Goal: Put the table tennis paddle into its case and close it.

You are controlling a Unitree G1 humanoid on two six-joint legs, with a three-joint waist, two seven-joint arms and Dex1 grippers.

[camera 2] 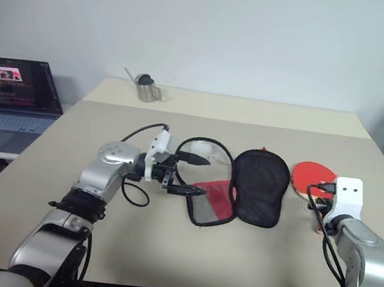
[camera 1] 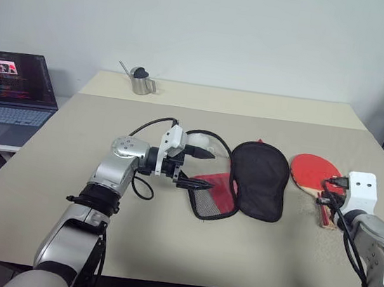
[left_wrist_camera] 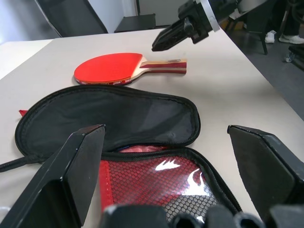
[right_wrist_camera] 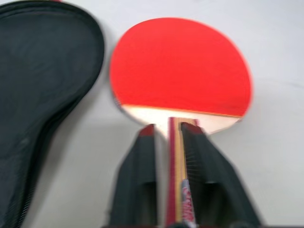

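So the table tennis paddle [camera 1: 310, 172] is lying flat on the table [camera 1: 165, 239], red face up, just to the right of the case [camera 1: 258, 179]. The case is unzipped and flopped open, with the black half toward the paddle and the red mesh-pocket half toward the left. The right gripper [right_wrist_camera: 167, 135] has its two fingers above the paddle's handle, slightly open and not gripping it. The left gripper [camera 1: 198, 169] is spread wide open right at the red half's edge, holding nothing. There's also a laptop [camera 1: 11, 95] off to the left and a little metal watering can [camera 1: 141, 80] at the back.
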